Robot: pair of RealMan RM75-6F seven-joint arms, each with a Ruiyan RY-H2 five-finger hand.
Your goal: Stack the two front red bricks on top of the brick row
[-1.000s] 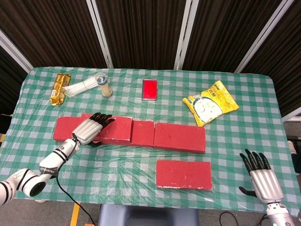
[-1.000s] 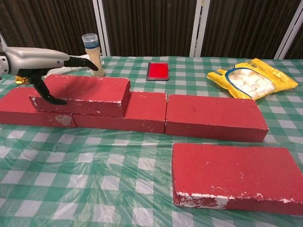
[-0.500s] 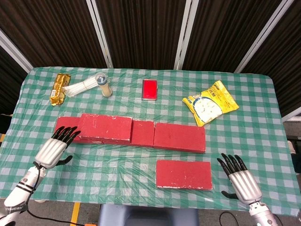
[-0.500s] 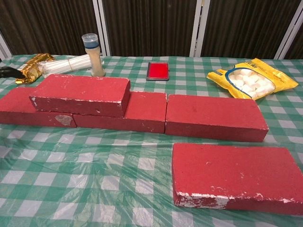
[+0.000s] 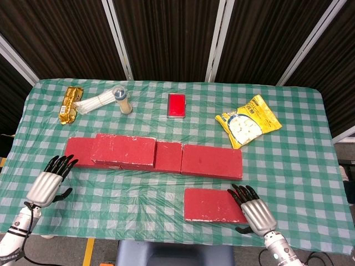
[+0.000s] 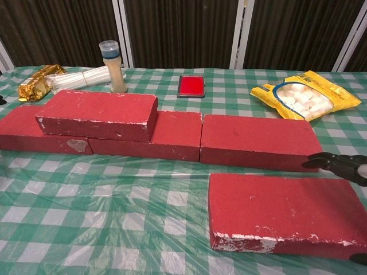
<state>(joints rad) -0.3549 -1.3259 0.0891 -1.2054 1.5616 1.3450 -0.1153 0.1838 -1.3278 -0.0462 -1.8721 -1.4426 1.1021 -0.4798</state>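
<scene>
The loose red brick (image 5: 216, 205) is lying flat at the bench's (image 5: 166, 183) front, just ahead of the brick row (image 5: 211, 162), and your right hand (image 5: 254, 210) is hovering over its right end with fingers spread, gripping nothing. One stacked brick (image 5: 123, 151) is already sitting on the row's left part. Your left hand (image 5: 49, 182) is hanging open near the row's left end. Behind the row, a marshmallow bag (image 5: 248, 121), red case (image 5: 177, 105), bottle (image 5: 122, 98), and straws (image 5: 97, 102) are set out, the bottle right beside the straws.

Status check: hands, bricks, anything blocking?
Left hand open, off the row. Right hand open over the front brick, no grip yet. One stacked brick already up on the brick row. Nothing blocking.
</scene>
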